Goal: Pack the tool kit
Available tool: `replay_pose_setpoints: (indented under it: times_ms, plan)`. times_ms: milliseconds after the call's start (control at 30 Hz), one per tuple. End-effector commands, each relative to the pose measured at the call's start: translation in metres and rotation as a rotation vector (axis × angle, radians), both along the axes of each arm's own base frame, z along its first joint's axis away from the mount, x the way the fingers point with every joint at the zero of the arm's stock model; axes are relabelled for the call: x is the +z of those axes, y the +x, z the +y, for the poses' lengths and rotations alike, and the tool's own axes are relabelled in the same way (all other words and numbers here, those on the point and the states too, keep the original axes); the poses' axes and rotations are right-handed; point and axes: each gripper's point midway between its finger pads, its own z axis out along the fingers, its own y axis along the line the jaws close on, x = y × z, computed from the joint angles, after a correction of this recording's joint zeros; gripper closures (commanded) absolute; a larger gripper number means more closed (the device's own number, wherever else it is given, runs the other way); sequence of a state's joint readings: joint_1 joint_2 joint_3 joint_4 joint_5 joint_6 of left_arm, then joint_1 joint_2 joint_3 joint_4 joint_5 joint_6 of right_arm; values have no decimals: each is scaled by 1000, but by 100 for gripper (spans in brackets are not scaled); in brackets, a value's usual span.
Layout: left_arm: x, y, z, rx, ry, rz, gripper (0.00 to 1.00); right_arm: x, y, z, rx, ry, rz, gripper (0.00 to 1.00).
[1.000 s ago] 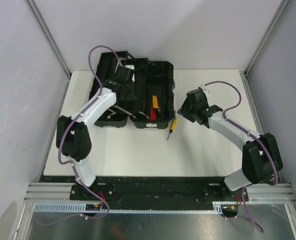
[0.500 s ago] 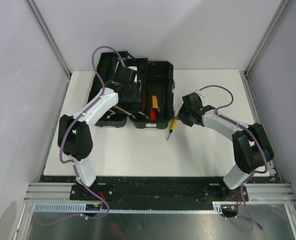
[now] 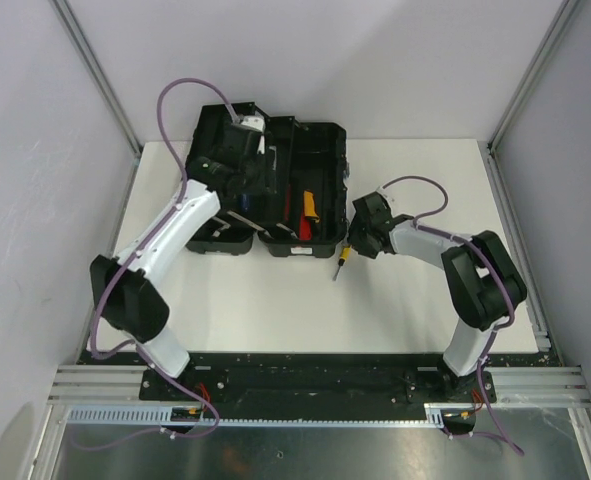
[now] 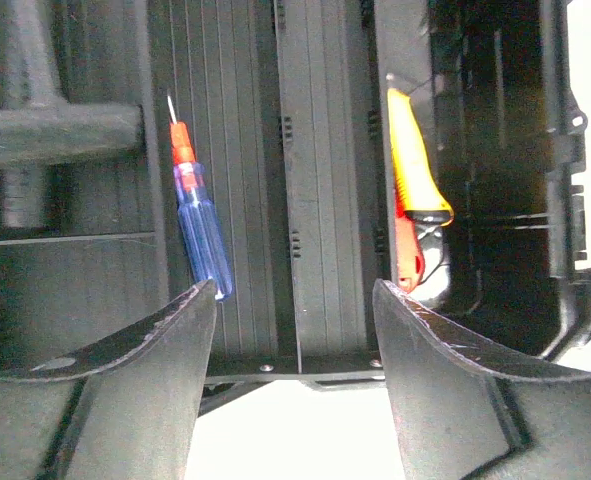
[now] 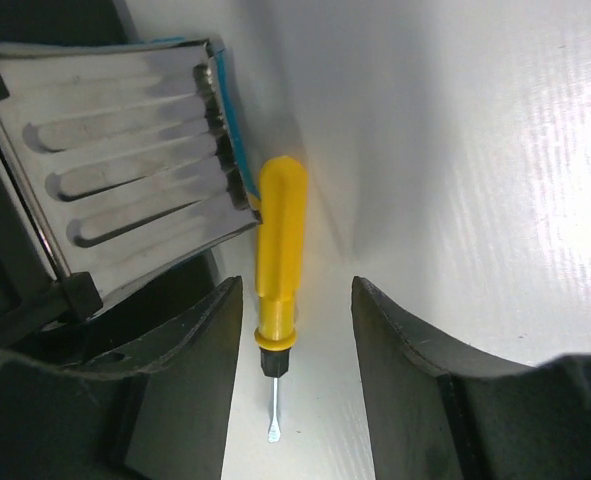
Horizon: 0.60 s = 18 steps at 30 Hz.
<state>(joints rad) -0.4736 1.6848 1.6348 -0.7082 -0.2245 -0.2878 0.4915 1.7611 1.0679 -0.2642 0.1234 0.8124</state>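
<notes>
We see the toolbox (image 3: 320, 150) lying open at the back of the table (image 3: 275, 300). Left gripper (image 4: 295, 300) is over it, jaws wide and empty, with the blue screwdriver (image 4: 200, 235) in a raised tray of the box. Right gripper (image 5: 297, 295) is down at the table, jaws apart astride the yellow screwdriver (image 5: 280, 240), unclamped, beside the latch (image 5: 125, 130).

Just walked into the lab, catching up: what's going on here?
Two robot arms are packing an open black toolbox. The left gripper hangs open over a blue screwdriver lying inside it. The right gripper is open astride a yellow screwdriver on the table beside the box, not yet gripping.
</notes>
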Motion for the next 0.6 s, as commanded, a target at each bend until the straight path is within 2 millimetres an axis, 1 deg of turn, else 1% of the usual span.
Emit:
replay_pose_setpoints:
  times_ms: [0,67,133,433,500,567]
  plan:
    - [62,-8,-2,-28,-70,-130,30,-1,6,15,49,-3,-47,49]
    - [67,-11,-2,-37,-82,-138,30,-5,4,19,71,-14,-49,49]
    - [70,-13,-2,-43,-86,-144,30,-10,1,19,86,-44,-46,50]
    - [74,-21,3,-46,-81,-154,27,-29,-15,-8,59,-286,-29,51]
    - [75,-22,4,-46,-82,-157,27,-31,-17,-11,54,-300,-16,55]
    - [75,-24,4,-47,-85,-157,27,-31,-20,-10,63,-300,-10,64]
